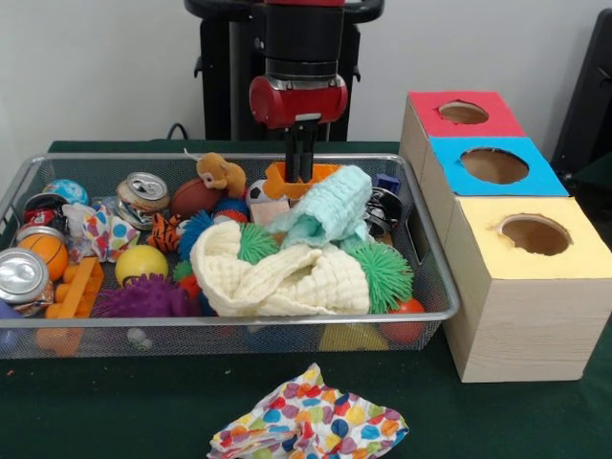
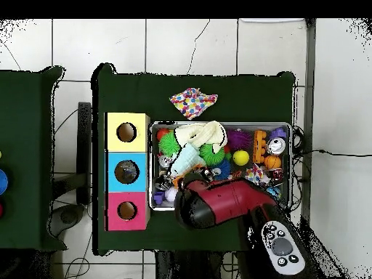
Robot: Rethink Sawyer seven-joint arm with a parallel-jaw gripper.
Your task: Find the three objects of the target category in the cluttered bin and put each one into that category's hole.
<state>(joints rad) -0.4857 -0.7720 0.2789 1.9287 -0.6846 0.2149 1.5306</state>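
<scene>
The pincer (image 1: 303, 164) hangs low at the far side of the bin (image 1: 435, 287), its dark fingers close together, dipping behind an orange plastic piece (image 1: 287, 179); whether they grip anything cannot be told. In the overhead view the red arm (image 2: 218, 203) covers the pincer entirely. Just in front lies a mint green cloth (image 1: 330, 212) on a cream cloth (image 1: 277, 277), among spiky balls, cans and toys. The bin sits on the green surface (image 1: 96, 402). To its right in the front view stand three boxes: red (image 1: 464, 115) farthest, blue (image 1: 494, 167), yellow (image 1: 535, 239) nearest. A polka-dot cloth (image 1: 308, 426) lies outside, near the front.
</scene>
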